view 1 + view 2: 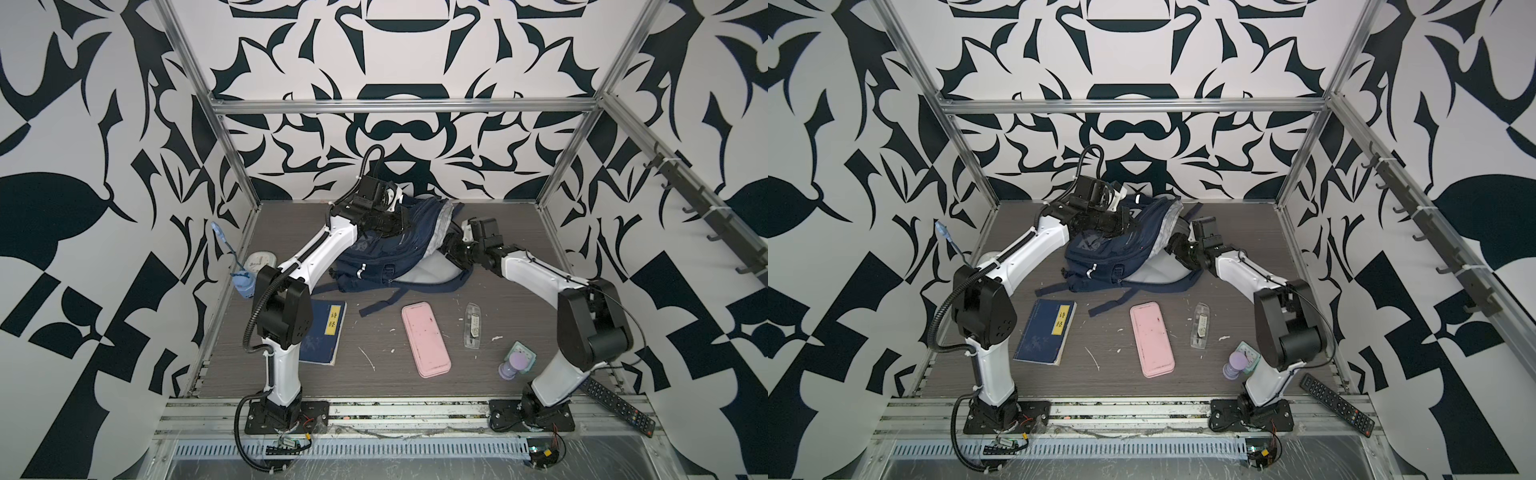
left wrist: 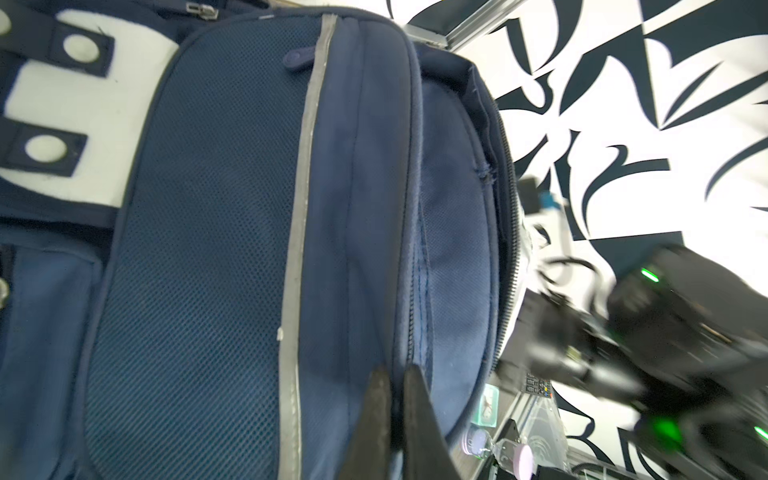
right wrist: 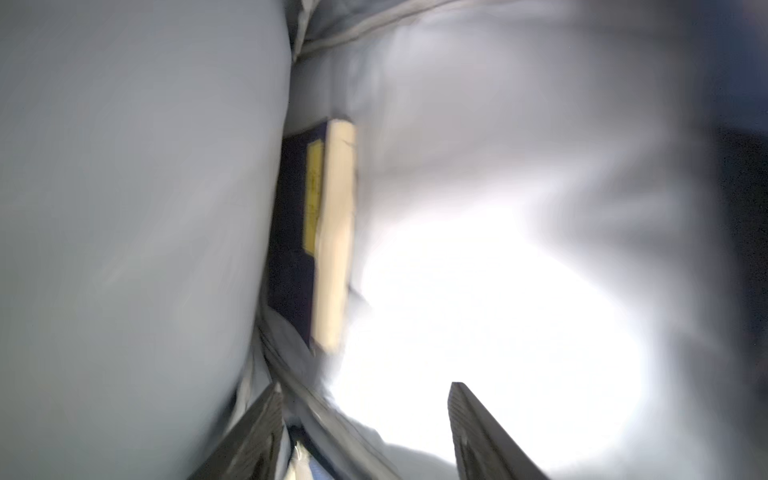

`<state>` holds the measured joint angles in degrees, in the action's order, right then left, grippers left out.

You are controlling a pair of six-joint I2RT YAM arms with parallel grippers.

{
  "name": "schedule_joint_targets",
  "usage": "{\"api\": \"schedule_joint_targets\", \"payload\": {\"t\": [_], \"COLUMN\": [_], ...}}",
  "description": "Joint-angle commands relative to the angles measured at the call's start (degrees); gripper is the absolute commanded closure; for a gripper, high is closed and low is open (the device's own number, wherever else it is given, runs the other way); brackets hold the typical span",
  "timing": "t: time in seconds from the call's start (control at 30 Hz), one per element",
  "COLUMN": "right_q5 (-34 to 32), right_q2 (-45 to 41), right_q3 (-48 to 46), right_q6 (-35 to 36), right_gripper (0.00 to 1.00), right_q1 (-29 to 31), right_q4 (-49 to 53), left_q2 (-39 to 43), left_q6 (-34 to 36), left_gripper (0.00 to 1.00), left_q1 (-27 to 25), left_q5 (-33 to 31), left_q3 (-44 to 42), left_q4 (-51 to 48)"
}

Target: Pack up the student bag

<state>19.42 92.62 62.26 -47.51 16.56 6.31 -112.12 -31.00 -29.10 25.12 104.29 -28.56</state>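
Navy cloth is soft and slumps: your left hand [image 2: 395, 372] is clamped on the student bag [image 1: 374, 253] at its zip seam, right hand [image 3: 365, 384] apart inside.

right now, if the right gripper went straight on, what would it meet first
Likely the dark book with a yellow label inside the student bag; the open right gripper points at it. The grey lining beside it may come first: blur hides depth.

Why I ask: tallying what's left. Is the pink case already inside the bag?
No, the pink case lies flat on the tabletop, outside and in front of the student bag.
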Motion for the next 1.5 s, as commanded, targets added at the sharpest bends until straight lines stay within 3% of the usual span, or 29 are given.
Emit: {"api": "schedule_joint_targets", "payload": {"t": [0.0, 0.23, 0.43, 0.63, 1.0, 1.3, 1.47], "right_q5": [-5.6, -6.4, -5.2, 0.4, -1.0, -2.1, -1.6], "right_q2": [-8.7, -21.0, -26.2, -25.0, -15.6, -4.8, 0.9], "right_q3": [-2.6, -7.4, -10.5, -14.5, -11.7, -4.3, 0.4], "right_q6": [5.9, 7.4, 7.2, 4.7, 6.3, 8.6, 9.8], "right_gripper": [0.36, 0.39, 0.38, 0.42, 0.46, 0.5, 0.51], "right_q1": [0.2, 0.3, 1.7, 4.4, 17.6, 27.2, 31.3], "right_q4": [4.6, 8.1, 9.2, 3.4, -0.4, -0.5, 1.4], "left_q2": [-2.5, -5.9, -2.0, 7.6, 28.0, 42.2, 44.0], "left_q6": [1.2, 4.1, 5.6, 8.0, 3.0, -3.5, -7.1], "left_gripper": [1.0, 0.99, 0.59, 0.42, 0.31, 0.2, 0.16], "left_q1": [0.2, -2.4, -2.9, -2.2, 11.1, 22.2, 25.6], "left_q5": [-2.0, -4.1, -4.9, -10.7, -14.8, -20.8, -22.6], "left_q3": [3.7, 5.9, 0.4, -9.9, -39.8, -54.7, -61.0], "left_q4": [0.6, -3.0, -3.2, -3.0, -0.2, -1.7, 1.0]}}
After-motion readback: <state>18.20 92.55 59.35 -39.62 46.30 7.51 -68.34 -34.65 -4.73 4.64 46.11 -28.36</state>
